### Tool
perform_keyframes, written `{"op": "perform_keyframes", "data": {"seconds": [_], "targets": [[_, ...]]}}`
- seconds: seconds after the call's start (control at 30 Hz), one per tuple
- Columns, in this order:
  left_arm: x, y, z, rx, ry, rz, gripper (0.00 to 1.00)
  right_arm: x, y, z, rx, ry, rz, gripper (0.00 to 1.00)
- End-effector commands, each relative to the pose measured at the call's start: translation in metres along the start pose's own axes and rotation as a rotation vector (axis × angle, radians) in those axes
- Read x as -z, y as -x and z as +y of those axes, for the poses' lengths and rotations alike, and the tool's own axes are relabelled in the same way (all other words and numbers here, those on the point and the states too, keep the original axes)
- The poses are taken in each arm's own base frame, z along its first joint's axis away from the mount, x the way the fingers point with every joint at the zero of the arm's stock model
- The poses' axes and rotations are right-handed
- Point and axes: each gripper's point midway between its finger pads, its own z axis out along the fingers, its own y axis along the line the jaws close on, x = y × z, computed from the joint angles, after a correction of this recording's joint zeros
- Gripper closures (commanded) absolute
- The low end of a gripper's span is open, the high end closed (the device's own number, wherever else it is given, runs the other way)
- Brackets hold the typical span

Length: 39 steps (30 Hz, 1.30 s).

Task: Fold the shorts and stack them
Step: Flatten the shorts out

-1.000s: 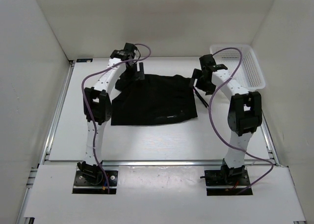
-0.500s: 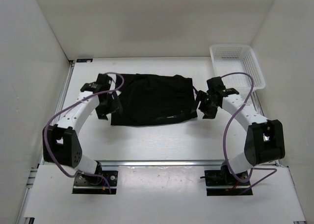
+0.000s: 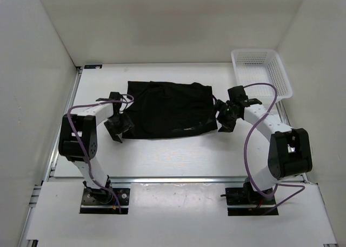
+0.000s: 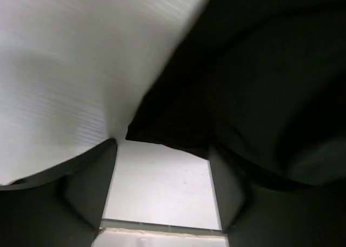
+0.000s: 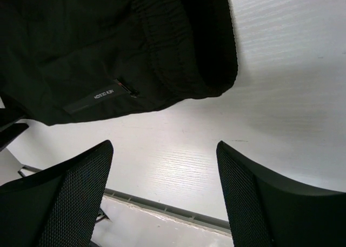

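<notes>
The black shorts (image 3: 167, 109) lie spread flat on the white table, with a thin white mark near the front hem. My left gripper (image 3: 120, 129) is open and low at their front left corner; in the left wrist view the corner of the shorts (image 4: 178, 133) lies just beyond the fingertips (image 4: 162, 182). My right gripper (image 3: 223, 122) is open and empty beside their front right corner; the right wrist view shows the waistband and small white label of the shorts (image 5: 119, 58) just ahead of the open gripper (image 5: 165, 155).
A white mesh basket (image 3: 262, 73) stands at the back right corner. White walls enclose the table on three sides. A metal rail (image 3: 173, 179) runs along the table's front edge.
Both arms have moved forward along the shorts to the front corners. The left gripper has moved nearer and lower in the last half second. The shorts lie as they did before.
</notes>
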Motion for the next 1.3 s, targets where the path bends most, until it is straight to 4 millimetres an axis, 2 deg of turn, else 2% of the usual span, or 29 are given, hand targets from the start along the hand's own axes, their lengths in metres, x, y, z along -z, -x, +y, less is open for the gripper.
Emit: {"op": "perform_keyframes", "data": {"seconds": [0.0, 0.07, 0.1, 0.13, 0.3, 0.43, 0.53, 0.57, 0.6, 0.63, 0.67, 0.7, 0.8, 0.87, 0.97, 1.0, 1.1, 1.17, 1.27], "targets": [[0.004, 0.029, -0.019, 0.026, -0.064, -0.08, 0.26, -0.001, 0.004, 0.006, -0.014, 0.051, -0.001, 0.18], [-0.001, 0.033, -0.022, 0.027, -0.058, -0.073, 0.41, -0.005, 0.004, 0.0, -0.048, 0.066, 0.017, 0.18], [-0.002, 0.035, -0.024, 0.027, -0.057, -0.072, 0.73, -0.011, 0.0, -0.001, -0.072, 0.073, 0.033, 0.18], [-0.005, 0.034, -0.023, 0.027, -0.051, -0.063, 0.89, -0.015, 0.001, -0.005, -0.087, 0.078, 0.042, 0.18], [0.004, 0.034, -0.025, 0.026, -0.075, -0.079, 0.89, -0.033, 0.003, 0.0, -0.15, 0.106, 0.075, 0.2], [0.01, 0.036, -0.027, 0.025, -0.088, -0.096, 0.89, -0.048, 0.002, 0.005, -0.13, 0.085, 0.083, 0.25], [0.014, 0.035, -0.029, 0.023, -0.105, -0.097, 0.89, -0.063, 0.003, -0.009, -0.151, -0.013, 0.05, 0.36], [0.014, 0.035, -0.029, 0.023, -0.105, -0.097, 0.89, -0.069, -0.001, -0.013, -0.159, -0.042, 0.04, 0.44], [0.017, 0.036, -0.03, 0.023, -0.111, -0.105, 0.89, -0.071, -0.001, -0.014, -0.158, -0.064, 0.024, 0.47], [0.017, 0.036, -0.03, 0.014, -0.111, -0.106, 0.89, -0.077, 0.003, -0.025, -0.168, -0.105, -0.012, 0.49], [0.017, 0.036, -0.03, 0.014, -0.111, -0.106, 0.89, -0.08, -0.004, -0.028, -0.163, -0.131, -0.012, 0.5], [0.02, 0.037, -0.031, 0.013, -0.117, -0.114, 0.89, -0.081, 0.001, -0.029, -0.179, -0.14, -0.039, 0.5], [0.023, 0.036, -0.03, 0.013, -0.117, -0.114, 0.89, -0.087, -0.009, -0.036, -0.18, -0.192, -0.062, 0.5], [0.021, 0.033, -0.027, 0.004, -0.111, -0.108, 0.89, -0.087, -0.009, -0.037, -0.183, -0.208, -0.089, 0.5], [0.019, 0.031, -0.025, 0.005, -0.106, -0.101, 0.89, -0.092, -0.007, -0.047, -0.196, -0.262, -0.121, 0.6], [0.019, 0.033, -0.023, 0.005, -0.104, -0.102, 0.89, -0.092, -0.005, -0.049, -0.195, -0.271, -0.132, 0.73], [0.019, 0.028, -0.019, -0.004, -0.097, -0.094, 0.89, -0.091, 0.003, -0.055, -0.192, -0.314, -0.169, 0.99], [0.023, 0.033, -0.016, -0.004, -0.095, -0.114, 0.89, -0.086, 0.007, -0.055, -0.175, -0.323, -0.191, 1.0], [0.03, 0.037, -0.011, 0.004, -0.101, -0.129, 0.89, -0.064, 0.015, -0.047, -0.145, -0.303, -0.234, 1.0]]}}
